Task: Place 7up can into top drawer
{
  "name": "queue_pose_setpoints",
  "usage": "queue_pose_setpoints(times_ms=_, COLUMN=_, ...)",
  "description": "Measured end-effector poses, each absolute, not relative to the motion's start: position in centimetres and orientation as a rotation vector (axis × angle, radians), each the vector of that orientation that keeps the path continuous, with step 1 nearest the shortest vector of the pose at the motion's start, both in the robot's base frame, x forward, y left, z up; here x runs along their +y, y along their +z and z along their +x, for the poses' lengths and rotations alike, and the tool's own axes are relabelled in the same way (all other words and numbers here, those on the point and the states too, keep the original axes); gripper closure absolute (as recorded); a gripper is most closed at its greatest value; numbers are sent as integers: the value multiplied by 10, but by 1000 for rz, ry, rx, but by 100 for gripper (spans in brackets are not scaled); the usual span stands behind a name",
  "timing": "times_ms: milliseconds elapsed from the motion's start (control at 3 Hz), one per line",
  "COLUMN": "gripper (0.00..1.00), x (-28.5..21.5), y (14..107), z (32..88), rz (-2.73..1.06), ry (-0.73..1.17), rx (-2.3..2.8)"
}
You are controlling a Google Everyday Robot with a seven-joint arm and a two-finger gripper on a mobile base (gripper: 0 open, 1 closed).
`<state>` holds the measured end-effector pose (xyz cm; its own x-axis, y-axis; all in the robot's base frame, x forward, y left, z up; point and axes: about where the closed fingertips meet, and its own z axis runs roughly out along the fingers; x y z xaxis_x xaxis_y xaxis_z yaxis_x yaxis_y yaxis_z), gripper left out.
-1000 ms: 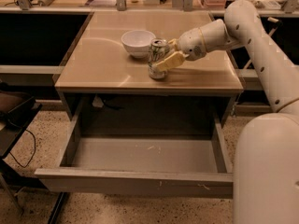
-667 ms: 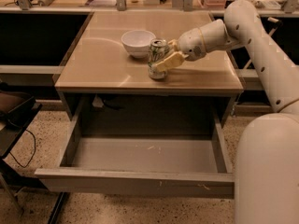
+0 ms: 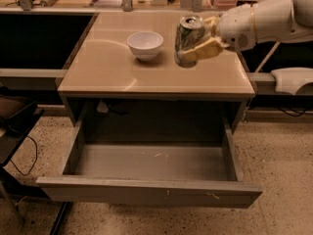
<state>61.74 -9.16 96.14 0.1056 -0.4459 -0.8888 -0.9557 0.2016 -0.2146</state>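
The desk (image 3: 146,77) carries everything at its back half, leaving its front strip bare above the opening. Below it the top drawer (image 3: 151,163) stands pulled fully out, its flat grey bottom exposed and nothing lying in it. That suits the task, since it gives an open landing place straight ahead of the desk's front edge.

The white arm (image 3: 264,18) reaches in from the right above the desktop, so the grasp comes sideways, not from above. The white bowl (image 3: 145,44) sits just left of the can, apart from it and clear of the arm's path.

The 7up can (image 3: 188,38) is held upright above the desk's back right. Its base is well clear of the top. The pincer (image 3: 199,42) is closed around the can's side, one tan finger (image 3: 201,49) crossing its lower front, a hold that keeps the can upright for carrying.
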Motion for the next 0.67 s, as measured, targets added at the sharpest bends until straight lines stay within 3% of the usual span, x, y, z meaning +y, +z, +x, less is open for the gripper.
queue_pose_setpoints(times_ms=333, gripper=100, x=-65, y=1044, z=550, rz=-1293, ry=560, rx=1418)
queue_pose_setpoints(times_ms=667, gripper=100, x=-54, y=1064, z=521, rz=-1265, ry=490, rx=1422)
